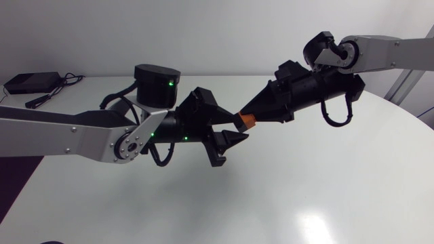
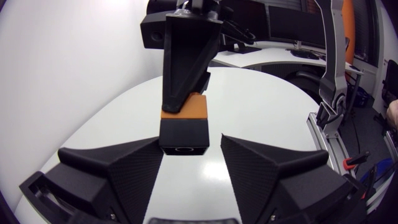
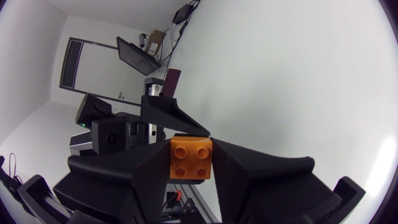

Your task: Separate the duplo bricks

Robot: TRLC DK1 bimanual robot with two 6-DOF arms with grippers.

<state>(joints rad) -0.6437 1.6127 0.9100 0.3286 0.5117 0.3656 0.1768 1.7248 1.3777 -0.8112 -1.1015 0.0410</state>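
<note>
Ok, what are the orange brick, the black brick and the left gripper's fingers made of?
Orange brick: likely moulded plastic, smooth, slight sheen, crisp round studs. Black brick joined to it: probably the same, smooth faces. Fingers of the left gripper: matte black, finely grained texture, possibly 3D-printed plastic.

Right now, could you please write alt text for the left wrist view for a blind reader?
The right gripper holds an orange brick joined to a black brick, which sits between the open fingers of the left gripper, above a white table.
</note>
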